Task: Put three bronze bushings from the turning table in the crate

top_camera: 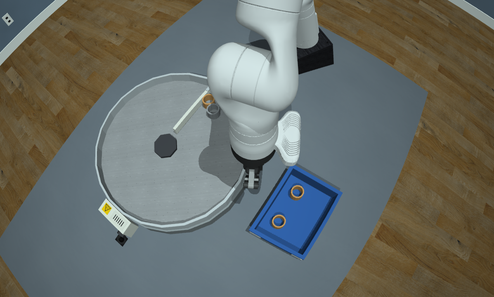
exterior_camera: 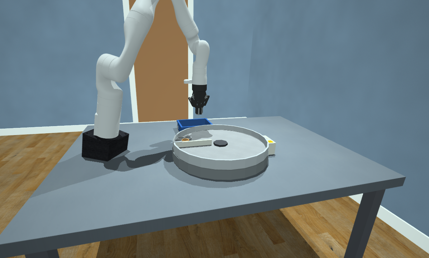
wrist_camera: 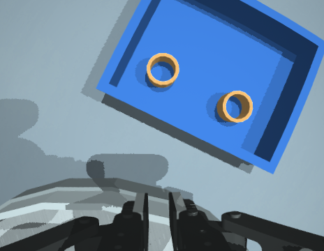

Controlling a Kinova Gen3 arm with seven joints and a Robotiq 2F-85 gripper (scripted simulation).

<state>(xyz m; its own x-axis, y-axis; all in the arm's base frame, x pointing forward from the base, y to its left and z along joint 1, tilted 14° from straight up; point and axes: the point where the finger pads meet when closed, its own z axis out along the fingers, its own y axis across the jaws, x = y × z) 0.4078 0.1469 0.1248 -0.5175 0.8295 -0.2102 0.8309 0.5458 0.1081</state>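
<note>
Two bronze bushings stand in the blue crate [top_camera: 315, 214] [exterior_camera: 193, 123] [wrist_camera: 204, 42]: one bushing [top_camera: 296, 198] [wrist_camera: 163, 84], the other [top_camera: 278, 226] [wrist_camera: 221, 107]. A third bronze bushing [top_camera: 204, 104] [exterior_camera: 185, 140] stands on the turning table [top_camera: 141, 184] [exterior_camera: 241, 144] against the pale bar. A grey bushing [top_camera: 213, 116] touches it; more grey ones beside it show in the exterior view, hidden by the arm in the top view. My gripper [top_camera: 251, 185] [exterior_camera: 199, 113] [wrist_camera: 158, 207] hangs high between table rim and crate, fingers slightly apart with nothing between them.
The pale bar [top_camera: 191, 110] [exterior_camera: 195, 143] runs inward from the table's raised rim towards the dark hub [top_camera: 165, 145] [exterior_camera: 220, 143]. A white box [top_camera: 119, 220] [exterior_camera: 271, 148] with a warning sign sits outside the rim. The crate has raised walls.
</note>
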